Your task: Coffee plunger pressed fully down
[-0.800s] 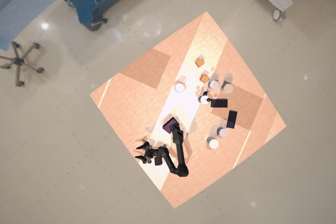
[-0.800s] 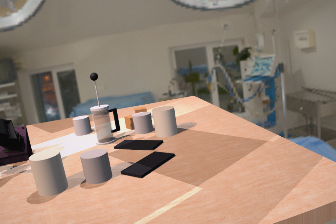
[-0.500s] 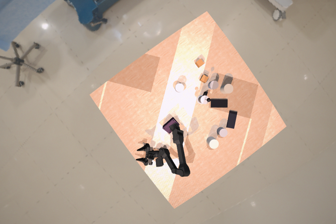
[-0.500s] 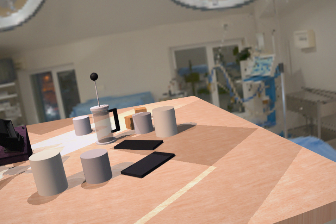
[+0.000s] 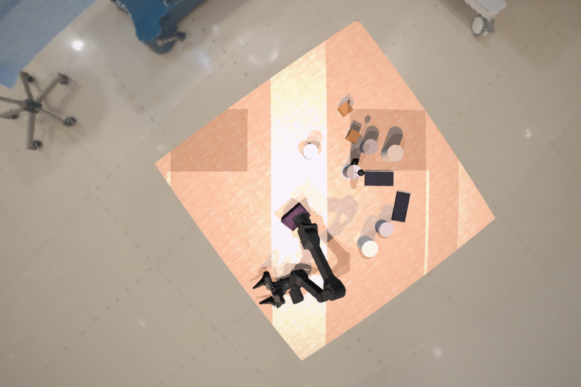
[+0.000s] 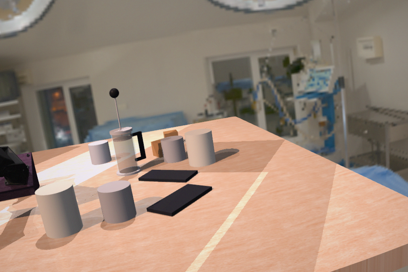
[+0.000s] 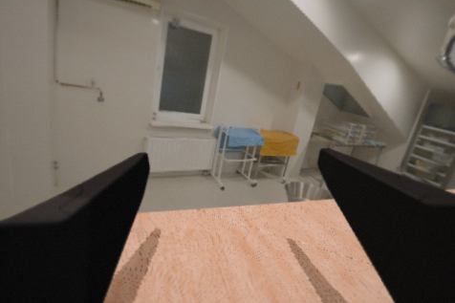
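Coffee press [image 6: 126, 151] is seen standing upright on the table [image 6: 280, 179] among grey cylinders, its plunger knob [image 6: 113, 92] raised high on the rod. The arm [image 5: 319, 255] is folded back from its base, elbow bent near the table edge. The gripper [image 5: 260, 292] is held wide open and empty, well apart from the press, pointing out over the table edge.

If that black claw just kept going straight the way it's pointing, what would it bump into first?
Probably nothing on the table. The open gripper points off the table edge, away from the coffee press. Only bare wood lies ahead in the wrist view, then open room.
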Controlling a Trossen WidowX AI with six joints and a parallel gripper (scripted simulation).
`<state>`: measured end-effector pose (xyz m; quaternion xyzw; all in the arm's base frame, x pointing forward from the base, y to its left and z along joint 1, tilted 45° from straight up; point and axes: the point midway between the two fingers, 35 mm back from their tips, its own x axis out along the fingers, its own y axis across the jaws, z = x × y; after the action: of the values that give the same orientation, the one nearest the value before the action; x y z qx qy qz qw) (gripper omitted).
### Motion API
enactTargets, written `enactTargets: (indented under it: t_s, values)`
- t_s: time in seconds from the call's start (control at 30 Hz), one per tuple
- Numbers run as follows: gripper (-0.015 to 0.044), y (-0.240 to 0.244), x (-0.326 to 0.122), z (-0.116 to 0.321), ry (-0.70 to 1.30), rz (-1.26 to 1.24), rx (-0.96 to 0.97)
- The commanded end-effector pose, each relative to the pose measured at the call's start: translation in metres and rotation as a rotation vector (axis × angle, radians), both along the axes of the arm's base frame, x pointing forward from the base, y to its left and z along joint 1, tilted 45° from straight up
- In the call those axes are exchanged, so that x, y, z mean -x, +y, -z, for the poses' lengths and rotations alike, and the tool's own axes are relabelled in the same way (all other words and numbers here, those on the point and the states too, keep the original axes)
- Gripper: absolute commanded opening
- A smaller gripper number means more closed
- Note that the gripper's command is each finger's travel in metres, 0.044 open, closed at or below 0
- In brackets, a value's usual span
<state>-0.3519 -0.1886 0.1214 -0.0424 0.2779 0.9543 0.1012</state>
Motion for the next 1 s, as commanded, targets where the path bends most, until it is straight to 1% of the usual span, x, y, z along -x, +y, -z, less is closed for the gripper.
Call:
enactTargets:
  t_s: [0.0, 0.1, 0.23, 0.4, 0.57, 0.7, 0.83, 0.97]
  values:
    - [0.0440, -0.042, -0.015, -0.032, 0.040, -0.120, 0.071]
    - [0.0440, -0.041, -0.013, -0.050, 0.080, -0.123, 0.136]
    - [0.0440, -0.050, -0.018, -0.056, 0.084, -0.156, 0.128]
    - [0.0440, -0.075, -0.035, -0.076, 0.101, -0.258, 0.103]
    - [0.0440, -0.078, -0.038, -0.082, 0.107, -0.269, 0.129]
    - [0.0440, -0.098, -0.053, -0.095, 0.112, -0.342, 0.154]
    - [0.0440, -0.131, -0.085, -0.119, 0.118, -0.474, 0.201]
    - [0.0440, -0.137, -0.092, -0.124, 0.128, -0.511, 0.157]
